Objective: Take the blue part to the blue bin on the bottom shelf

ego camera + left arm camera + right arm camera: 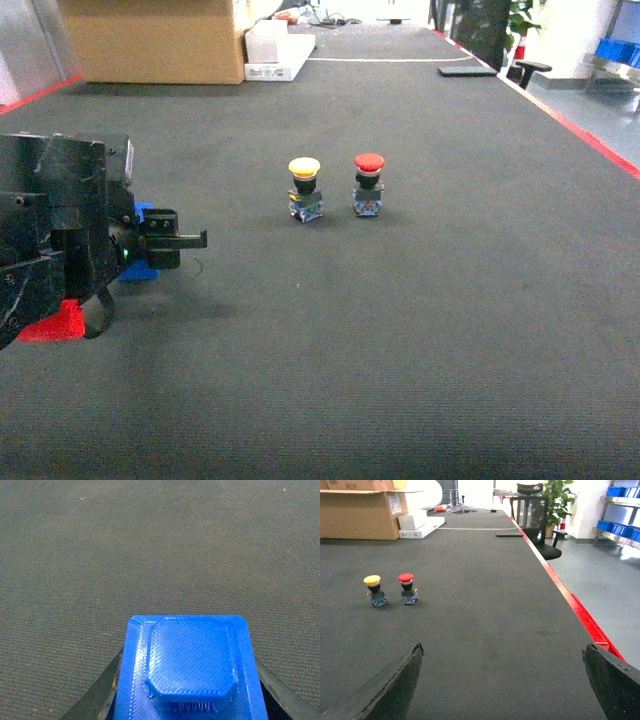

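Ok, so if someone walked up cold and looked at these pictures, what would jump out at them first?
Probably the blue part, filling the bottom of the left wrist view between the left gripper's dark fingers and held there at the left of the head view. Next, the yellow button and red button standing side by side, apart, mid-table on the dark mat.

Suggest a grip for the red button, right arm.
Likely the squarish body under the cap of the red button, from its right: it stands upright, the yellow button sits close on its left, and the rounded cap offers no flat faces.
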Controlling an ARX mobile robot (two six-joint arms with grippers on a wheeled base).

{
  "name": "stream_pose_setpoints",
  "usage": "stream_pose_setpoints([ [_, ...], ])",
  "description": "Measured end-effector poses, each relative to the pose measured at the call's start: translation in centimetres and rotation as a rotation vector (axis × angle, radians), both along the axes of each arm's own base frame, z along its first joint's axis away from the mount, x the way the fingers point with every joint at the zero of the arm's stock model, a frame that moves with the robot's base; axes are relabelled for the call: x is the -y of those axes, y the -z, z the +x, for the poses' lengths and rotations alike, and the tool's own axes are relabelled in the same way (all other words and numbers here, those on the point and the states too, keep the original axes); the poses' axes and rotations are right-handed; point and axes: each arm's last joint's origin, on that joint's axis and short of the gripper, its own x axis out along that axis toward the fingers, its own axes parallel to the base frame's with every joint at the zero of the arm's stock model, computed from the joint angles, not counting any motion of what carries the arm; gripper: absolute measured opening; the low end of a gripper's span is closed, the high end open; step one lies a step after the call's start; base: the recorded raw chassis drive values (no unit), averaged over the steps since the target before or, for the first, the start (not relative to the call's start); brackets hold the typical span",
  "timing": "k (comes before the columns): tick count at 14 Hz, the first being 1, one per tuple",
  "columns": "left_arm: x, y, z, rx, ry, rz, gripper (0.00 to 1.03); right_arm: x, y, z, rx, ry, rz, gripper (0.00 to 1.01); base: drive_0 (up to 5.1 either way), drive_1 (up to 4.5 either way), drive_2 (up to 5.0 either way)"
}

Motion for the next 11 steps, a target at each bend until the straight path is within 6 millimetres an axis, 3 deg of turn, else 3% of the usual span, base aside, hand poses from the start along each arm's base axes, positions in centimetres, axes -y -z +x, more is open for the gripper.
stream_pose_setpoints([
  [2, 0.2, -0.3, -0.5, 0.016, 0.019, -0.004, 0.45, 0.0, 0.0, 0.0, 0.000, 0.000, 0.000, 0.98, 0.0, 0.00, 0.0],
  [4, 0.5, -1.3, -2.8, 0.034, 0.029, -0.026, 0.45, 0.0, 0.0, 0.0, 0.000, 0.000, 0.000, 0.98, 0.0, 0.00, 0.0],
  [6, 0.6, -4.1, -7.0, 0.036, 0.038, -0.065, 0.45, 0.0, 0.0, 0.0, 0.000, 0.000, 0.000, 0.98, 0.0, 0.00, 0.0],
  [8, 0.4, -8.6, -12.8, 0.094, 0.088, -0.084, 0.44, 0.0, 0.0, 0.0, 0.000, 0.000, 0.000, 0.98, 0.0, 0.00, 0.0],
  [11, -0.1, -13.2, -20.3, 0.175, 0.094, -0.084, 0.44, 0.0, 0.0, 0.0, 0.000, 0.000, 0.000, 0.98, 0.0, 0.00, 0.0],
])
